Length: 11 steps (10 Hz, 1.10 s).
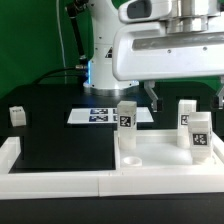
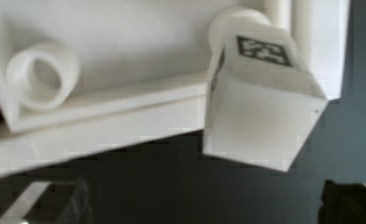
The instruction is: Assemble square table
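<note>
Gripper (image 1: 185,95) hangs wide open above the table top (image 1: 160,150) with nothing between its jaws; in the wrist view its blurred tips frame only dark mat. That top lies rim upward at the exterior view's right, tucked into the corner of the white border bars (image 1: 60,185). Three legs (image 1: 126,118) stand upright on it, one toward the middle of the scene and two close together at the far right; whether they are screwed tight or merely set in place I cannot tell. A round socket (image 1: 130,160) at the near corner is bare, and the wrist view shows such a ring (image 2: 41,75) just beside a tagged leg (image 2: 260,100). The loose leg (image 1: 17,115) sits well apart on the black mat (image 1: 50,130), with the marker board (image 1: 100,115) to its right. By my reckoning two legs are done, the near right one is still to be gripped and turned, and one remains to fetch and fit
</note>
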Motion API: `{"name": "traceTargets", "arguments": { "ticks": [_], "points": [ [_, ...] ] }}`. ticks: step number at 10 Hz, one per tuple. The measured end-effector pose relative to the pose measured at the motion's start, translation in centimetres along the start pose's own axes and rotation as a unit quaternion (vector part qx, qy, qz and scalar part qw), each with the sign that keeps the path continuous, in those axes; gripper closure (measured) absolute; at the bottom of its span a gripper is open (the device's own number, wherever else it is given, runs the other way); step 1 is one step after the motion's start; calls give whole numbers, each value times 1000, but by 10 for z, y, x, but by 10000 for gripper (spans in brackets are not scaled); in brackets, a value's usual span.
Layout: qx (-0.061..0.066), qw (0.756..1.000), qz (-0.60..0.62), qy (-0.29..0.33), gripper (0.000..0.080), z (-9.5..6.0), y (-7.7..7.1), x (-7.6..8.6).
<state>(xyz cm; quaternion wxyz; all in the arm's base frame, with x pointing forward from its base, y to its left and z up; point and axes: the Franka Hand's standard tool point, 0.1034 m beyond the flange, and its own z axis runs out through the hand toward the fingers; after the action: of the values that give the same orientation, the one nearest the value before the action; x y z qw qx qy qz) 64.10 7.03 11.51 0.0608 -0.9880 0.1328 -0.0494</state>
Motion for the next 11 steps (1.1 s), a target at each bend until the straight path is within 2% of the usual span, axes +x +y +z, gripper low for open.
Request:
{"name": "traceTargets", "arguments": {
  "ticks": [2, 4, 6, 9, 11],
  "points": [
    [9, 1000, 13, -9, 150, 4, -15, -6],
    [4, 1000, 21, -11, 150, 19, -19, -11],
    [-8, 999, 26, -18, 150, 32, -25, -18],
    [-8, 999, 43, -16, 164, 31, -22, -16],
    [-8, 992, 122, -16, 514, 32, -23, -16]
  ]
}}
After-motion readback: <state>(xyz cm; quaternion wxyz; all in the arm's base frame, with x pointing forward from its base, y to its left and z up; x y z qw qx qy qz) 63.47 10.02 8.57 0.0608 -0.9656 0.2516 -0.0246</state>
